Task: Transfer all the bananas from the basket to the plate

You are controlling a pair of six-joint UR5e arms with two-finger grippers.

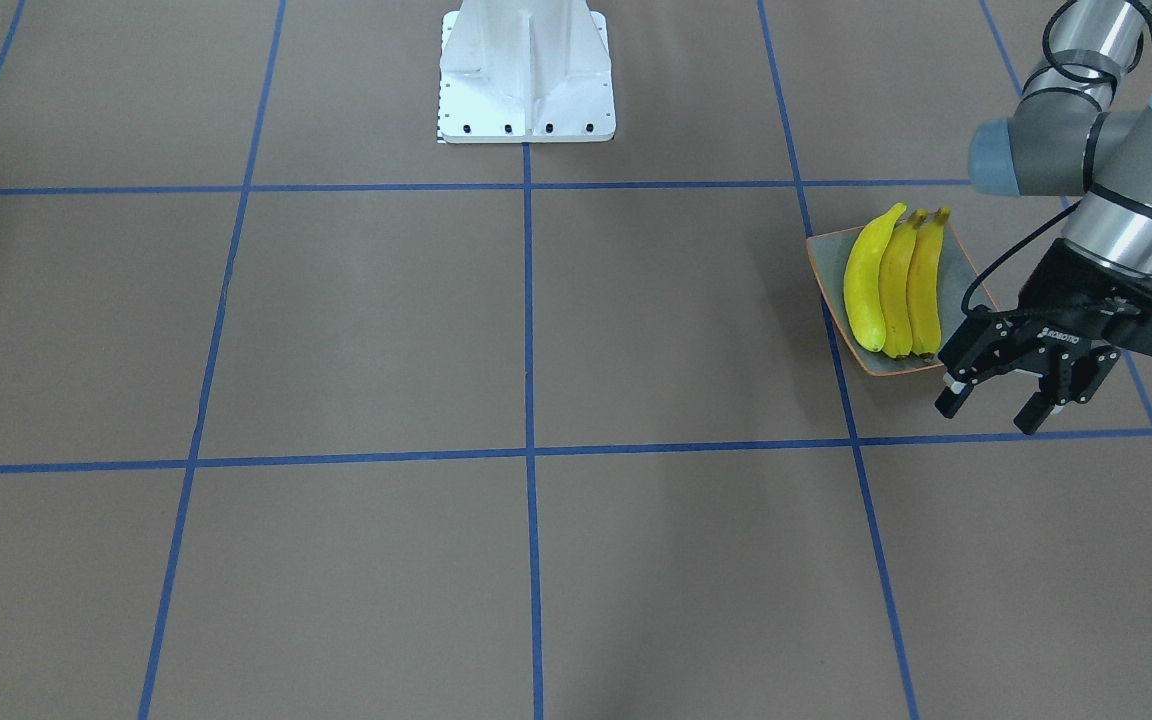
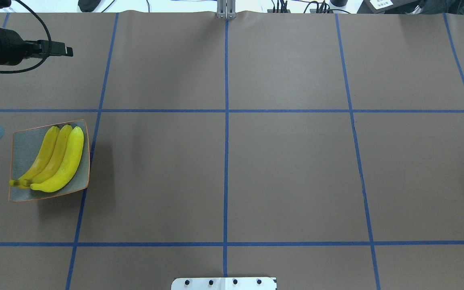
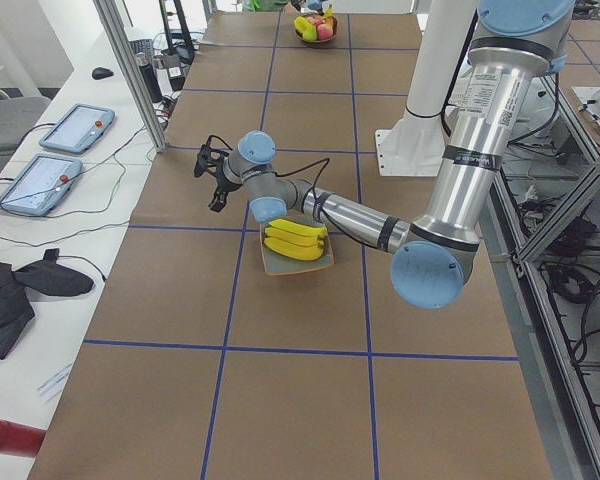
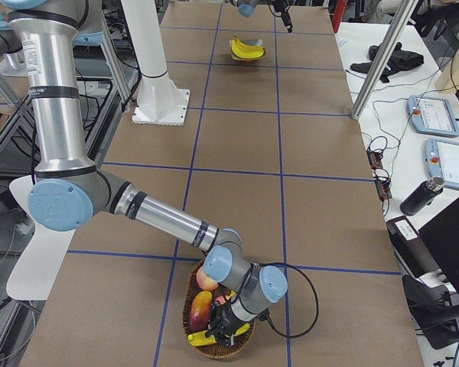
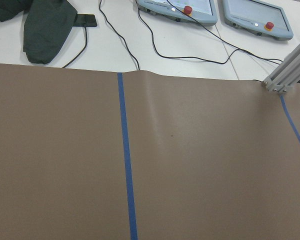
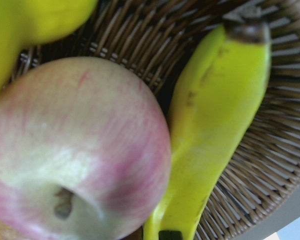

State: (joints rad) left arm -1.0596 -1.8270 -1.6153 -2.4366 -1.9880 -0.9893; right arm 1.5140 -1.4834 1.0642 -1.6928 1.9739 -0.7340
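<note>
Bananas, three long bright yellow ones [image 1: 894, 285], lie side by side on the square grey-blue plate with thin orange rim [image 1: 956, 270], just beside my left tool [image 1: 989, 412], which hangs spread and empty over the brown surface [image 1: 636, 330]. Fourth yellow banana [image 6: 215, 140] sits right below my right tool [image 4: 223, 330], in the round brown wicker basket [image 6: 285, 150], just beside a pink-green apple [image 6: 75, 150]. Right tool's grip: I cannot tell whether spread or pressed together.

Brown table cover [image 2: 288, 173] gridded with blue tape lines [image 2: 226, 161]; beyond its far edge a white bench [image 5: 115, 50] — two tablets with red buttons [image 5: 177, 9], a dark cloth [image 5: 45, 25]; aluminium post [image 5: 290, 70] at the cover's edge; pink-flushed apple [image 6: 75, 150] — close under the right wrist camera.
</note>
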